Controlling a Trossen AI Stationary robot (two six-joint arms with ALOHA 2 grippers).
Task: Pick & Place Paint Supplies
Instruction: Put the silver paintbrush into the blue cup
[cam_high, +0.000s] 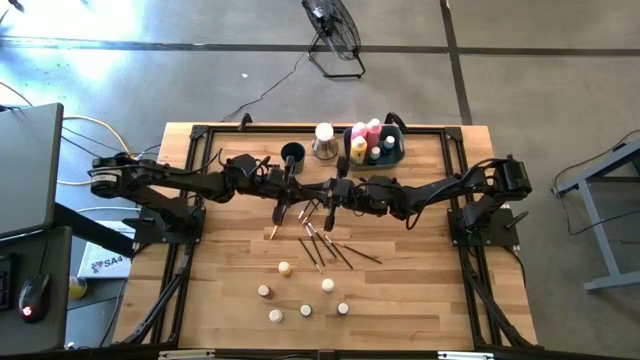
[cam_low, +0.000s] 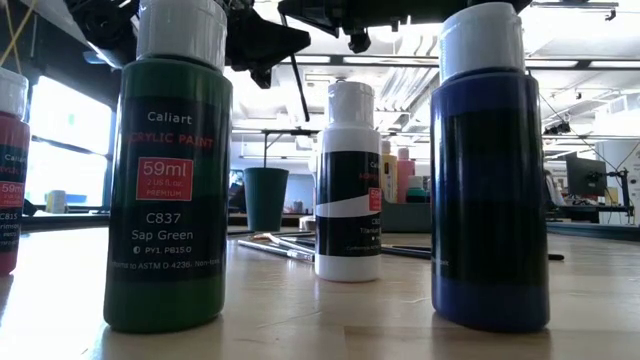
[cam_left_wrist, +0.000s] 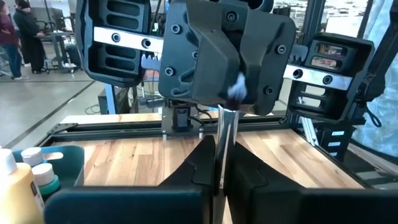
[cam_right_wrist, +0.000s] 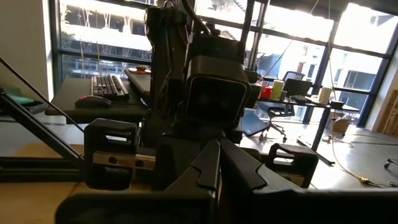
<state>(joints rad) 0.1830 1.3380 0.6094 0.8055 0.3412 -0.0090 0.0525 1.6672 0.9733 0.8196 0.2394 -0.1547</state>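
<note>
A thin brush (cam_left_wrist: 225, 130) stands between my two grippers above the middle of the table, its pale purple bristle end up. My left gripper (cam_left_wrist: 219, 149), reaching level from the table's left (cam_high: 303, 195), is shut on it. My right gripper (cam_high: 335, 193) faces it from the right, shut (cam_right_wrist: 217, 158). In the low view the brush's handle (cam_low: 298, 95) hangs as a thin dark line. Several loose brushes (cam_high: 335, 250) and small capped pots (cam_high: 305, 311) lie on the table nearer the front edge. My left gripper pinches the brush's silver metal ferrule between its two fingers, level from the table's left, the fingers lying across it. The brush stands nearly upright, clear of the table. My right gripper's shut fingers (cam_left_wrist: 214, 74) meet the brush at its bristle end (cam_left_wrist: 236, 94), level from the right; their own bulk hides the exact spot.
At the far edge stands a grey-blue bin (cam_high: 395, 152) with pink and yellow bottles, beside it a white-capped bottle (cam_high: 323, 140) and a dark round cup (cam_high: 292, 153). Green (cam_low: 168, 190), white (cam_low: 347, 190) and blue (cam_low: 490, 170) bottles stand close before the low camera.
</note>
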